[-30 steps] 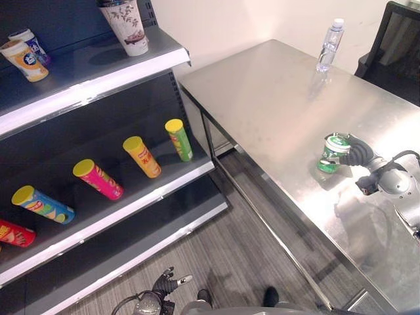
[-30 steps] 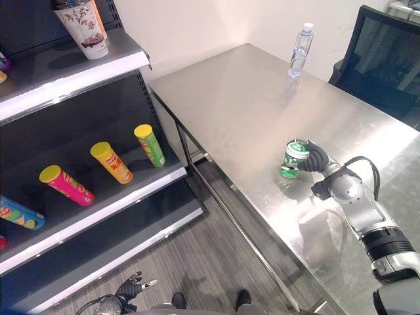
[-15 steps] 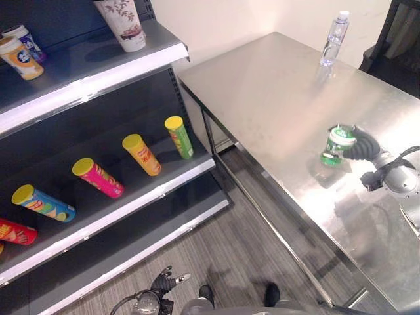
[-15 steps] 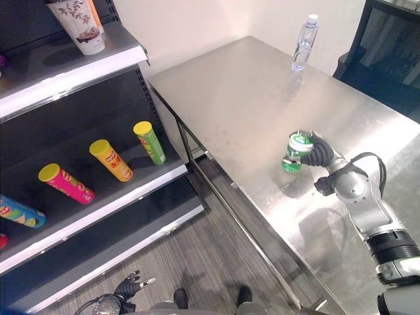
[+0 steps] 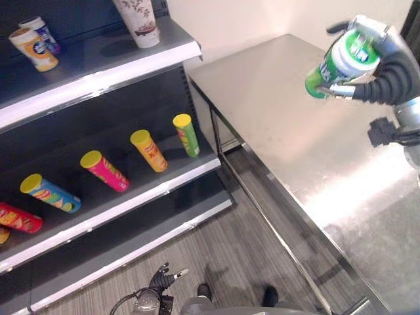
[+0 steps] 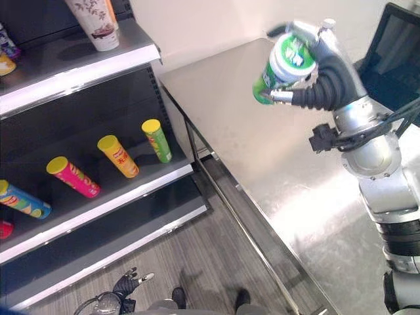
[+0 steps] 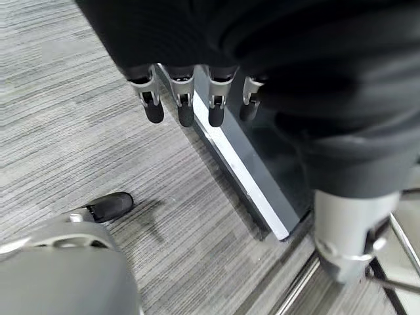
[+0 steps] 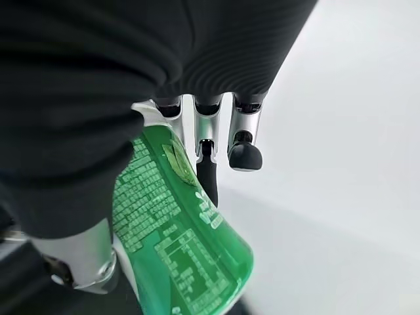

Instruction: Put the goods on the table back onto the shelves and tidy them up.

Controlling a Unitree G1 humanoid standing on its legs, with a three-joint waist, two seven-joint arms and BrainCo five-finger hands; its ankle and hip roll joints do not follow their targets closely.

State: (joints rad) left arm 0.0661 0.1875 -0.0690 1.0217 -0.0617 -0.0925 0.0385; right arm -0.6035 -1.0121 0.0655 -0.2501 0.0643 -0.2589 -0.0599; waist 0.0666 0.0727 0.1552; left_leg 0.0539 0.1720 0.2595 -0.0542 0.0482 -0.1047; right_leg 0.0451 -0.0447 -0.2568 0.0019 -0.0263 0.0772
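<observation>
A green can [image 5: 338,62] with a white and green lid is raised well above the steel table [image 5: 275,111], tilted with its lid toward me. My right hand [image 6: 328,72] is shut on it, fingers and thumb curled round its side. The can's green label [image 8: 177,243] fills the space past the hand's fingers [image 8: 239,131] in the right wrist view. My left hand [image 5: 161,282] hangs low near the floor in front of the shelves, its fingers [image 7: 180,105] relaxed and holding nothing.
The middle shelf [image 5: 164,190] carries standing chip tubes: green [image 5: 186,134], orange [image 5: 149,149], pink [image 5: 104,170], blue [image 5: 50,193], red [image 5: 18,218]. The top shelf [image 5: 98,75] holds a patterned paper cup [image 5: 140,23] and small cups [image 5: 33,49]. A black chair [image 6: 400,46] stands behind the table.
My right hand has lifted the green can off the table and brought it high up, close to the camera. The view has shifted slightly. The left hand has stayed low.
</observation>
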